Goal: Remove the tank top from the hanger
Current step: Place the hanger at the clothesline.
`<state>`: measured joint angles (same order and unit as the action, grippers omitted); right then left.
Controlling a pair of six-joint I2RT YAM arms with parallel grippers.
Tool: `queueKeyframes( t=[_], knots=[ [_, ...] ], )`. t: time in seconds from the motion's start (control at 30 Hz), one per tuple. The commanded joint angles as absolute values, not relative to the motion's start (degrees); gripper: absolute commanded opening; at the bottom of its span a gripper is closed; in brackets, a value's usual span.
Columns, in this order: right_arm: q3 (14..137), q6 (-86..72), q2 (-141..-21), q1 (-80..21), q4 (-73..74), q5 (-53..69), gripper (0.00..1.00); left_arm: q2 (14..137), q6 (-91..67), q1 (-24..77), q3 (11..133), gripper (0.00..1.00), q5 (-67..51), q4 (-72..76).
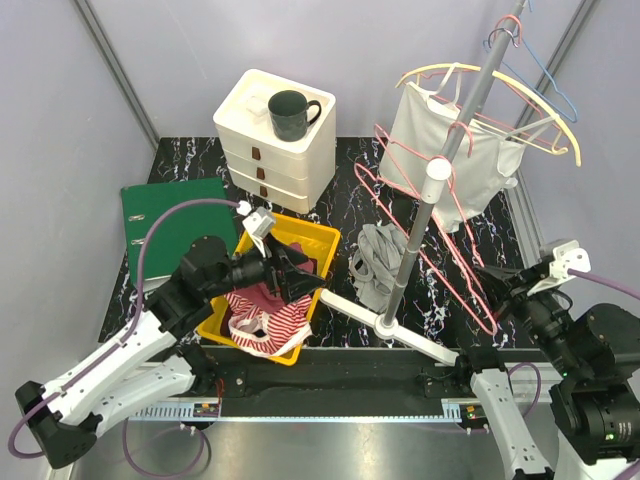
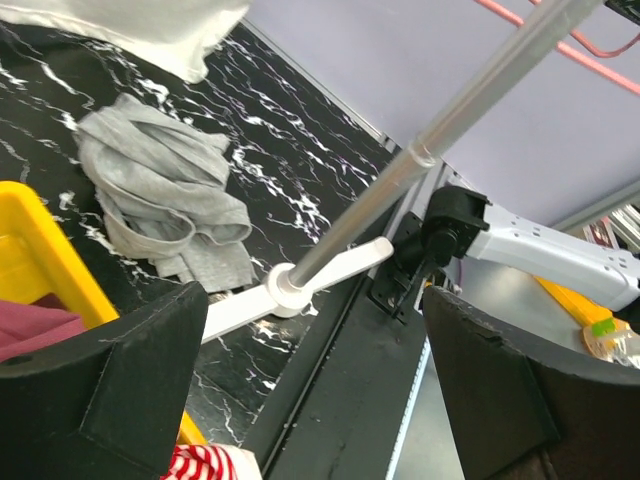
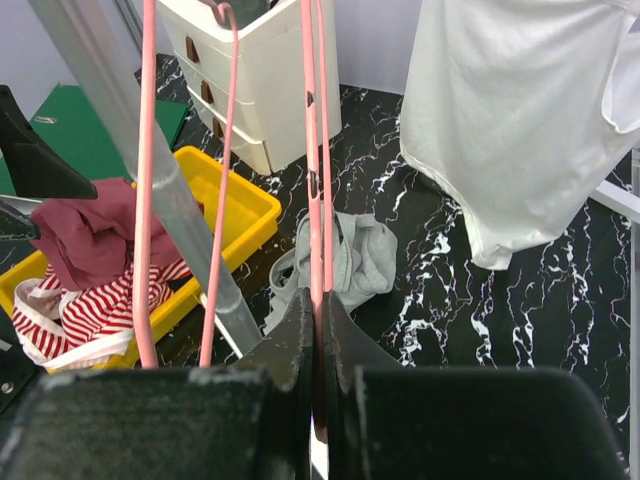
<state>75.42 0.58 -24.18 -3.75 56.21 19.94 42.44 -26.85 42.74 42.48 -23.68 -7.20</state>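
White and limp, the tank top (image 1: 445, 150) hangs on a cream hanger (image 1: 530, 95) hooked high on the pole (image 1: 420, 220). It drapes just right of the pole, with its straps over the hanger's arms.

My right claw (image 3: 318, 330) is clenched on the wire of a pink hanger (image 3: 318, 200), one of several pink ones slung off the pole on its right side. The wire runs straight up from between my closed fingers. That claw sits high above the table, right of the pole's foot and well apart from the tank top.

My left claw (image 1: 300, 265) is released, its fingers spread wide with nothing between them. It hovers left of the pole over a yellow bin (image 1: 318, 232). In the bin lie a striped cloth (image 1: 265, 325) and a maroon cloth (image 3: 90, 235).

A grey garment (image 1: 375, 262) lies crumpled on the table just left of the pole's foot, between the foot and the bin. Farther left and behind the pole stand white drawers (image 1: 275, 140) with a dark mug (image 1: 292, 113) on top. A green binder (image 1: 170, 215) lies flat far left of the pole, beyond the bin.
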Motion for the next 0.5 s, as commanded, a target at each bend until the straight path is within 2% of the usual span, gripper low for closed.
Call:
queueKeyframes(
  t=[0.0,0.23,0.33,0.37,0.43,0.47],
  knots=[
    [74.8,-1.6,-22.3,-3.7,58.1,19.9,0.00,43.2,-26.7,47.2,41.4,0.91,-20.3,-1.7],
    [73.6,-4.0,-18.9,-3.8,60.6,19.5,0.00,43.7,-27.9,53.1,35.3,0.90,-13.0,7.8],
    [73.6,-6.3,-18.3,-3.8,61.4,16.4,0.21,45.2,-28.6,55.5,33.1,0.90,-5.4,12.6],
    [73.7,-6.9,-18.3,-3.8,62.0,15.7,0.37,46.4,-29.3,56.0,32.5,0.90,-3.7,14.0],
    [74.0,-8.5,-18.4,-3.8,62.6,13.2,0.51,48.2,-30.3,57.2,30.4,0.90,0.0,19.0],
    [74.3,-9.0,-18.5,-3.7,63.3,12.2,0.63,50.2,-30.4,57.9,29.9,0.90,2.3,20.6]
  ],
)
